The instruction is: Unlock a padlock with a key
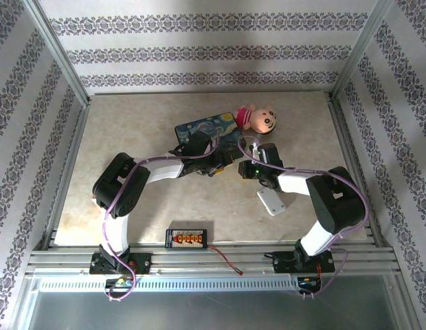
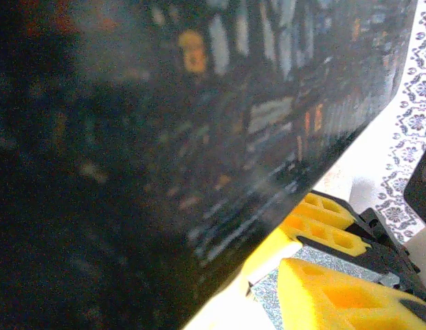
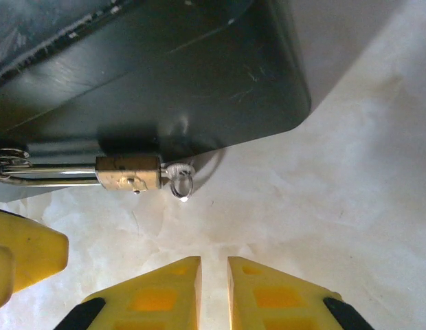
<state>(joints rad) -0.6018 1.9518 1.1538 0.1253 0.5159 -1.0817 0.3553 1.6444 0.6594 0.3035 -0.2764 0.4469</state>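
Observation:
In the right wrist view the brass padlock (image 3: pixel 128 172) lies on its side on the table, against the edge of a dark case (image 3: pixel 165 75). Its silvery shackle (image 3: pixel 45 175) points left. The key (image 3: pixel 173 170) sits in the padlock's right end, with a small ring (image 3: pixel 181 185) hanging from it. My right gripper (image 3: pixel 213 271) is just below the padlock and apart from it, open by a narrow gap with nothing between the fingers. My left gripper (image 2: pixel 268 269) is open beside the case. One of its yellow fingers (image 3: pixel 24 251) shows at the lower left. From above, both grippers (image 1: pixel 223 163) (image 1: pixel 247 165) meet at the case's near edge.
The case with the starry painting (image 1: pixel 203 130) lies at mid-table with a pink plush doll (image 1: pixel 258 118) at its right end. A white plastic block (image 1: pixel 271 201) lies by the right arm. A black connector board (image 1: pixel 188 238) and a red-black wire (image 1: pixel 227 262) lie at the near edge.

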